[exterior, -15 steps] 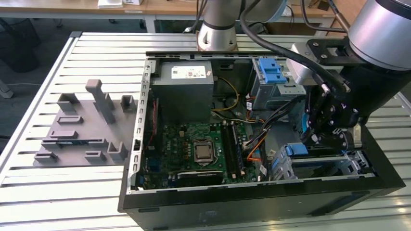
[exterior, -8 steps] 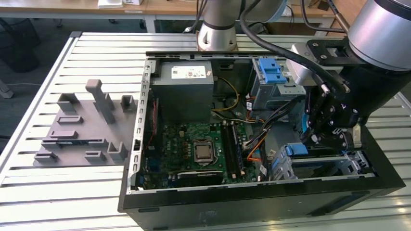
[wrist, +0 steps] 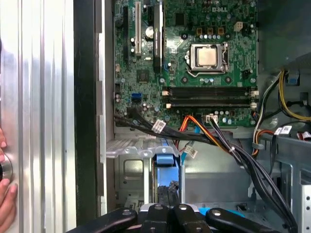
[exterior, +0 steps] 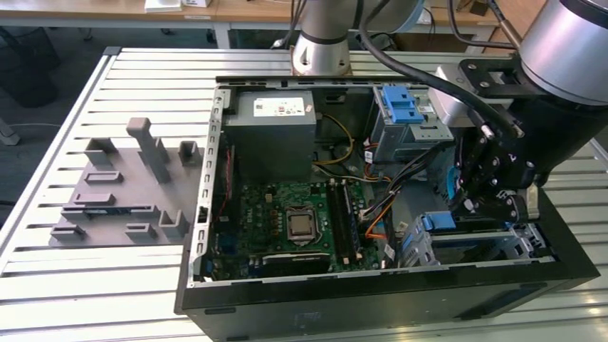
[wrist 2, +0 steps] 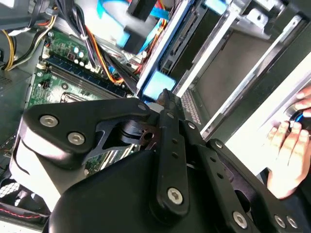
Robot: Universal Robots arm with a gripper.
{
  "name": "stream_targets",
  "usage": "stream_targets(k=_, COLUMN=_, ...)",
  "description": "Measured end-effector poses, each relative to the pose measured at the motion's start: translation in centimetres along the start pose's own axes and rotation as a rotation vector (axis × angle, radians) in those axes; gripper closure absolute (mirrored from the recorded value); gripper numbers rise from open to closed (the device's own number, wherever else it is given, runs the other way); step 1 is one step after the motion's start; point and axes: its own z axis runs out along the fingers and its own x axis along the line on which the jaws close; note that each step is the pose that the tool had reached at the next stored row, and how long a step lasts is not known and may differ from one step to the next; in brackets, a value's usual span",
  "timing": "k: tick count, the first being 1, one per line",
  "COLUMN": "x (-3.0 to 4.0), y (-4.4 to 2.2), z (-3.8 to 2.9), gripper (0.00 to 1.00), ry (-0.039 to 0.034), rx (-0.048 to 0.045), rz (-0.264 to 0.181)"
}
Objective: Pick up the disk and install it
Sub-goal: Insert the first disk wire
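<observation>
One step in hand: we judge it to be the install rather than the pick-up, since the pincer [wrist 2: 165, 97] is down inside the computer case [exterior: 380, 299] at the drive cage [exterior: 517, 246].
Far left of the exterior view: a grey holder block [exterior: 124, 189] stands on the slatted surface [exterior: 57, 278], right beside the case.
Left part of the case: the power-supply box [exterior: 275, 135] sits above the motherboard [exterior: 290, 217].
Middle: the blue latch [exterior: 404, 107] is at the upper bay, and bundled cables [exterior: 409, 171] run below it.
Right: the disk [wrist: 165, 160] appears edge-on in the drive cage, its blue rail end toward the motherboard, just ahead of the pincer. We cannot tell how deep it sits.
Pincer state: it is shut, and does not have hold of the disk.
What the seating calls for: in our judgement, keeping the disk square to the slot and clear of the cables beside it.
Hand: in the second wrist view a person's hand [wrist 2: 286, 145] rests at the surface's edge, outside the case.
Writing: a white sticker [exterior: 280, 108] on the power-supply box and white lettering on the motherboard carry print, which we leave unread.
</observation>
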Motion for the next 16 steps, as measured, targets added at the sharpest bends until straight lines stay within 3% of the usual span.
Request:
stream_targets(k=8, x=-0.59, y=-3.15, z=0.11, gripper=0.89, ry=0.0001, rx=0.0000, rz=0.000)
stream_targets(k=12, x=-0.88, y=-4.75, z=0.22, gripper=0.89, ry=-0.0036, rx=0.0000, rz=0.000)
stream_targets(k=16, x=-1.38, y=-5.14, z=0.20, gripper=0.89, ry=-0.0061, rx=0.0021, rz=0.000)
